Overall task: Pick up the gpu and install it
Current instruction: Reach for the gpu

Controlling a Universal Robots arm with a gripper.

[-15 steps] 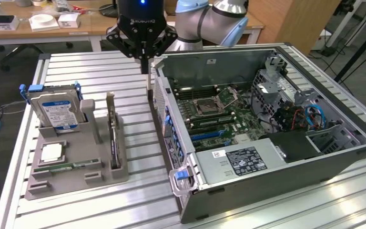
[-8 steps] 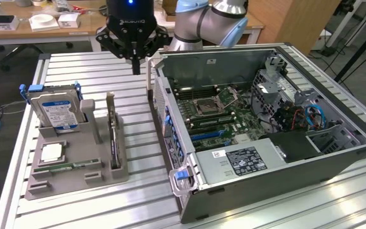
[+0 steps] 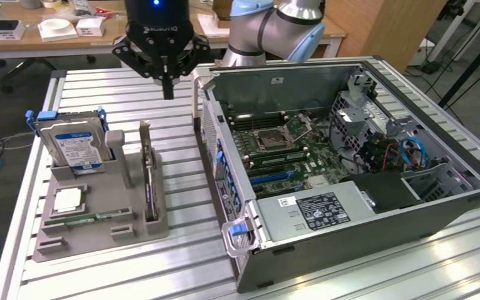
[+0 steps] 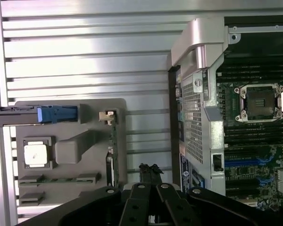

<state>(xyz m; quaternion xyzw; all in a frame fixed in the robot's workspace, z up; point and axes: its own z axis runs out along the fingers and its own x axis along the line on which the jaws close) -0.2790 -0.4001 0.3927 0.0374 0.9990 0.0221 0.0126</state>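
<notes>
**Hovering over the bench, tool empty, graphics card in its holder**

Nearest the camera in the exterior view, the slatted metal bench (image 3: 140,272) fills the lower edge of the frame. On it, at lower right, lies an open computer case (image 3: 349,250) on its side, with a labelled power supply (image 3: 324,209) in front and the green motherboard (image 3: 277,140) behind it.

At lower left sits a grey holder tray (image 3: 98,240). A narrow memory stick (image 3: 90,219) lies in it near the front, and a square processor chip (image 3: 67,199) sits just behind that. The graphics card (image 3: 150,181) stands on edge in a slot along the tray's side nearest the case, its silver bracket pointing up; the wrist view shows it edge-on (image 4: 112,160). Further back in the tray, a hard drive (image 3: 73,140) with a blue-white label stands upright.

Beyond the tray, at upper centre of the frame, the tool (image 3: 169,87) hangs above the bench between the tray and the case. Its fingers are pressed together and pinch nothing; the wrist view shows the tips (image 4: 150,170) meeting over bare slats, near the card but apart from it.

Behind, the robot arm (image 3: 274,25) rises at the top of the frame, and a wooden desk (image 3: 23,45) with white boxes stands at upper left.
</notes>
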